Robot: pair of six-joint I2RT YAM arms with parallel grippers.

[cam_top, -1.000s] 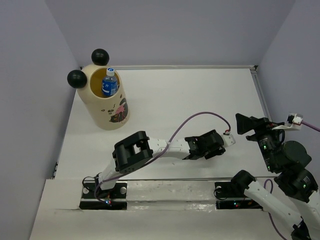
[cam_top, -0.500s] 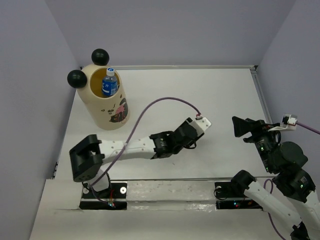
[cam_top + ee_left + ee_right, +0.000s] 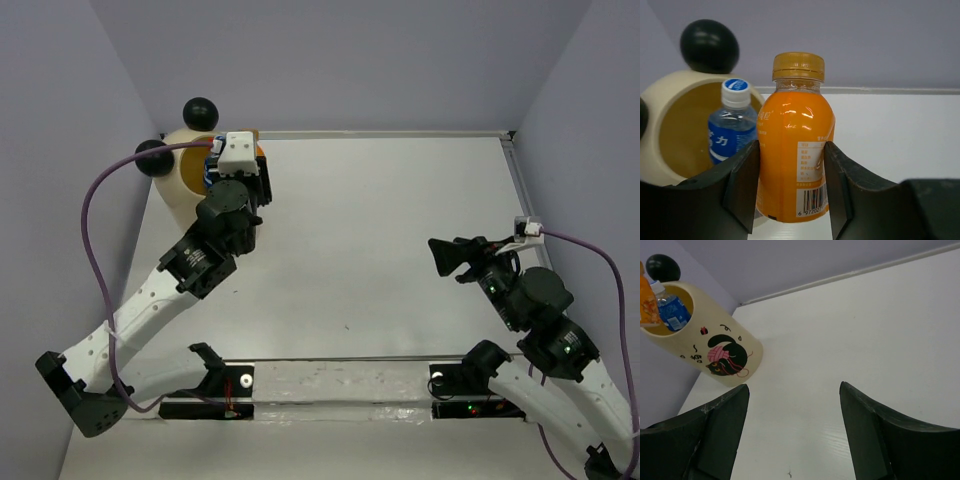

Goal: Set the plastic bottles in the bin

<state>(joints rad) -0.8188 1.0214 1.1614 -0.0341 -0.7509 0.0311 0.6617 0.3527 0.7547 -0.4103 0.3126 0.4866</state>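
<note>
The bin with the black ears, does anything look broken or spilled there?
Nothing stands out. The bin stands upright and whole, a blue-labelled bottle upright inside it, and the left gripper holds an orange bottle upright at its rim. No spill shows.

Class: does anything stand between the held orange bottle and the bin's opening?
Partly. The orange bottle, gripped by the left gripper, is beside the rim of the bin. A blue-labelled bottle stands inside at that near side and might get bumped.
</note>
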